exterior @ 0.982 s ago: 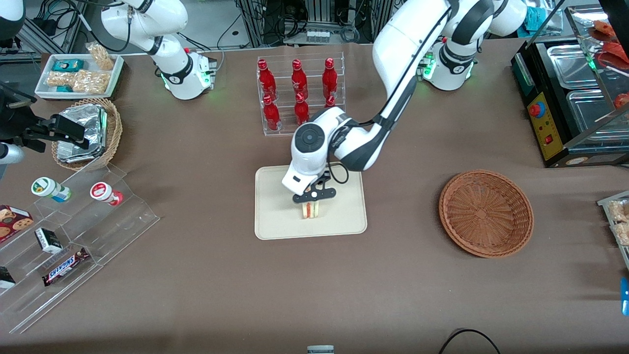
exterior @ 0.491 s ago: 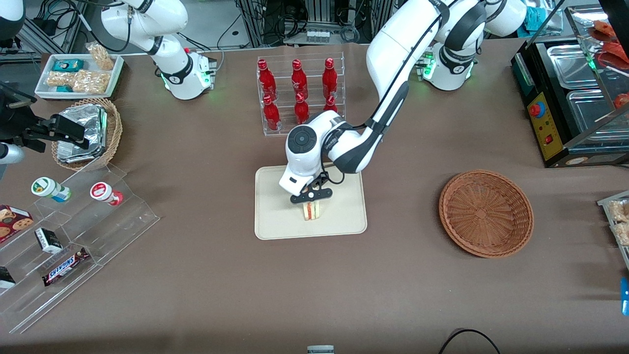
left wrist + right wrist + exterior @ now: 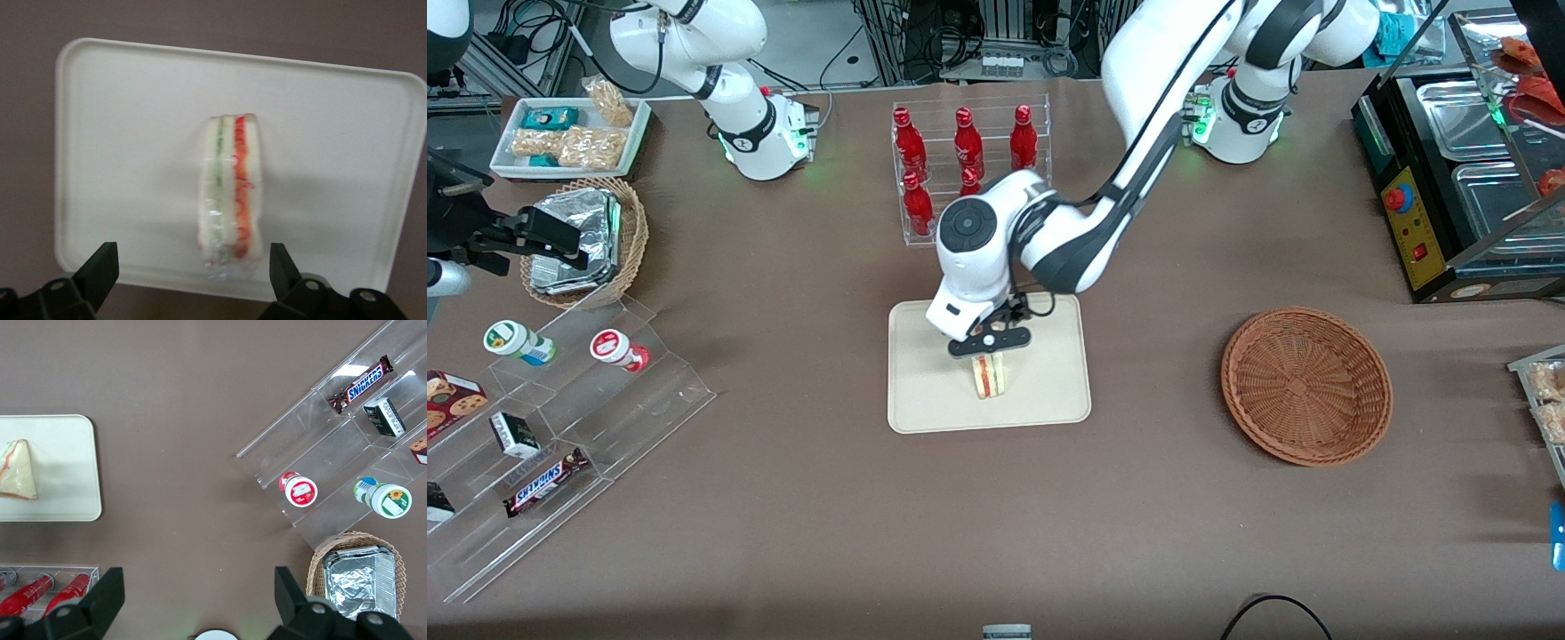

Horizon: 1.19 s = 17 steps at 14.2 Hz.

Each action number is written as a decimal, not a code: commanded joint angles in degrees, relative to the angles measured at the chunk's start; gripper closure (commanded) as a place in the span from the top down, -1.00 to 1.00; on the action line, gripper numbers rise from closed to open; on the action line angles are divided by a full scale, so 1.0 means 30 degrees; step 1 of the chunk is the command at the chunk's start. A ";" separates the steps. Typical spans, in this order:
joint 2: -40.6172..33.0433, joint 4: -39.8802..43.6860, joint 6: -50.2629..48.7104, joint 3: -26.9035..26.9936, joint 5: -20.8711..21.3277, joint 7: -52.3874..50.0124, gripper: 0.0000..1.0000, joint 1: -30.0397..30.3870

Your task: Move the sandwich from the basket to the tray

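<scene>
Since the job is to move food off the flat dish and into the wicker, the items lie as follows, largest first.

Table [image 3: 800,498]: brown covering, carries everything listed.

Arm [image 3: 1138,116]: white, reaches from its base out over the middle of the table, elbow high, forearm folded down, wrist turned so the pincer points straight down above the tray.

Basket [image 3: 1306,385]: shallow, reddish-brown, round, toward the working arm's end of the table, well apart from the tray; nothing shows in it, which fits its load not having been put in yet.

Tray [image 3: 925,400]: cream, rectangular, low rim, near the table's middle; the starting place.

Gripper [image 3: 989,341]: black, just above the sandwich and clear of it; in the wrist view its two fingers [image 3: 99,267] stand wide apart, one on either side, gripping nothing.

Sandwich [image 3: 987,375]: wrapped wedge resting on the tray, cut face with red and green layers upward, near the tray's centre [image 3: 228,187]. Judged not yet delivered; picking it up and moving it to the basket seem left.
</scene>
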 commanded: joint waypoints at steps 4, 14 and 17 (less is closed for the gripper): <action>-0.2571 -0.2006 -0.2618 0.0810 0.0036 0.1757 1.00 0.2153; -0.9832 -0.8947 -0.2735 0.0694 -0.0169 1.0193 1.00 0.7776; -1.1243 -0.9248 -0.4164 -0.0562 -0.0227 1.2624 1.00 1.0321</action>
